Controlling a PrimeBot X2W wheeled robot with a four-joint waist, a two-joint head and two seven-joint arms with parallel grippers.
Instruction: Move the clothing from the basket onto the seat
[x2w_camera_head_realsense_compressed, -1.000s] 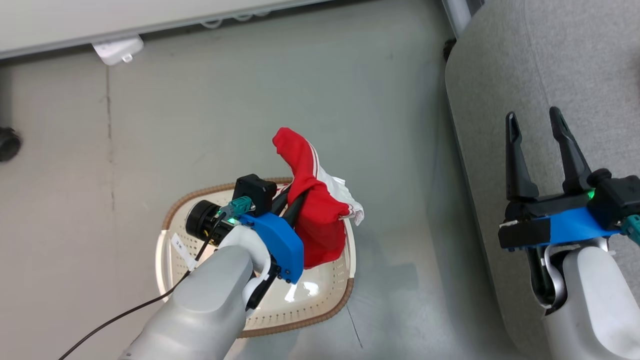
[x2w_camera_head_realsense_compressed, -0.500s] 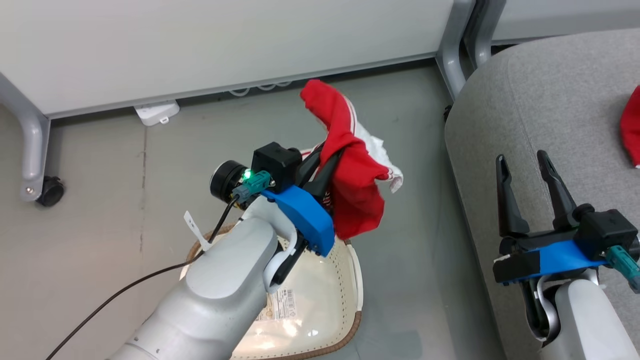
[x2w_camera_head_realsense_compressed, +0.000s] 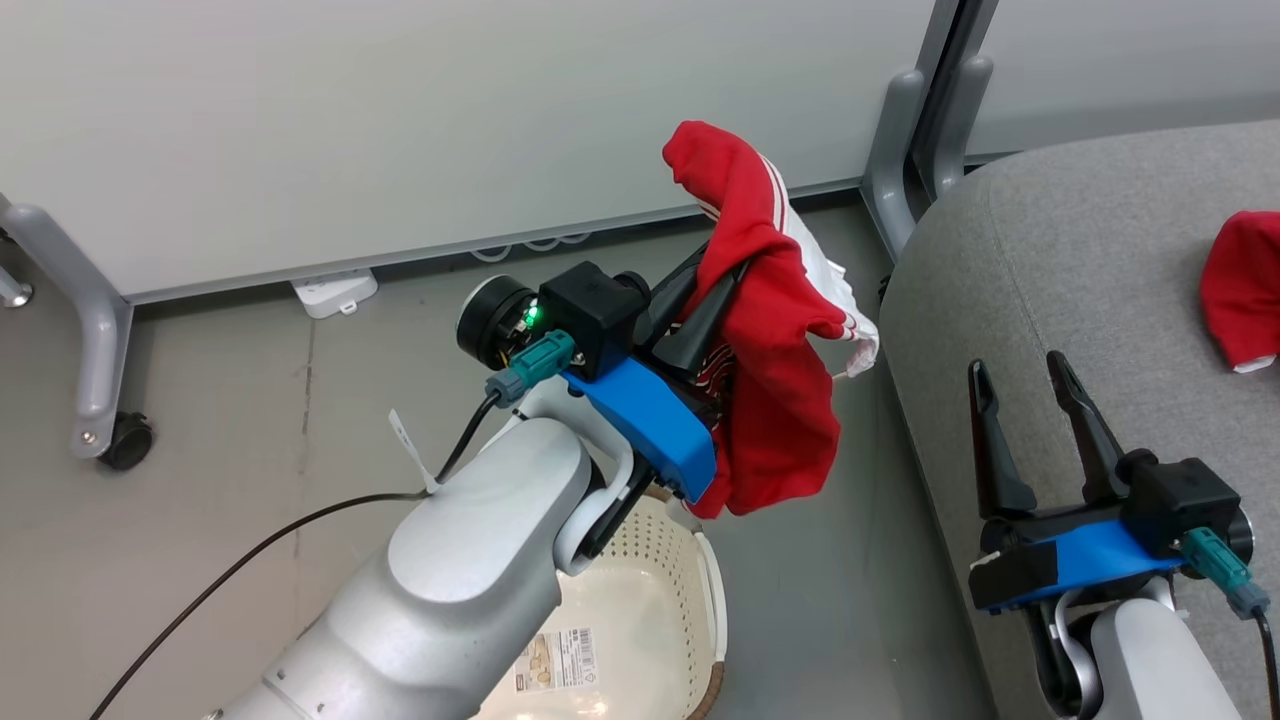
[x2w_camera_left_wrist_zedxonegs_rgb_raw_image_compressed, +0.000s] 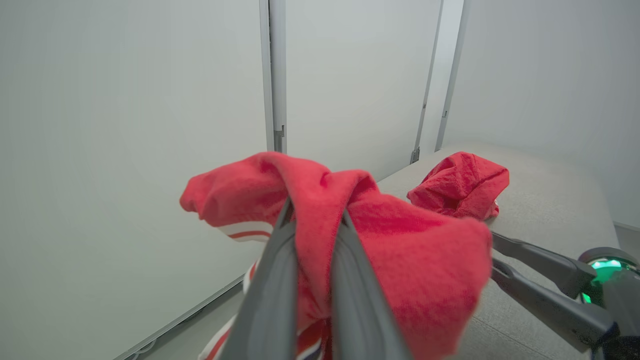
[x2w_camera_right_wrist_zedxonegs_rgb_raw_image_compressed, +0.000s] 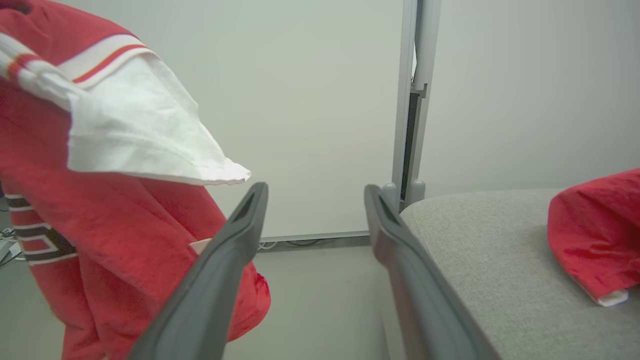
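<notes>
Red clothing (x2w_camera_head_realsense_compressed: 780, 420) clamped in upraised left tool (x2w_camera_head_realsense_compressed: 722, 282)

The arms (x2w_camera_head_realsense_compressed: 470, 570) are pale grey shells. Each wrist carries a bright blue bracket (x2w_camera_head_realsense_compressed: 650, 425) (small dark screws at its edge), a black camera block (x2w_camera_head_realsense_compressed: 590, 310) lit green and a teal plug (x2w_camera_head_realsense_compressed: 535, 362) with a dark cable (x2w_camera_head_realsense_compressed: 340, 503). The right gripper (x2w_camera_head_realsense_compressed: 1015, 365) has long black tapered fingers (x2w_camera_head_realsense_compressed: 992, 450).

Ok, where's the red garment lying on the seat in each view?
Head view: red garment at the right edge, above middle.
Left wrist view: red garment right of centre.
Right wrist view: red garment at the right edge, below middle.
Shared landmark: the grey seat under it.
</notes>
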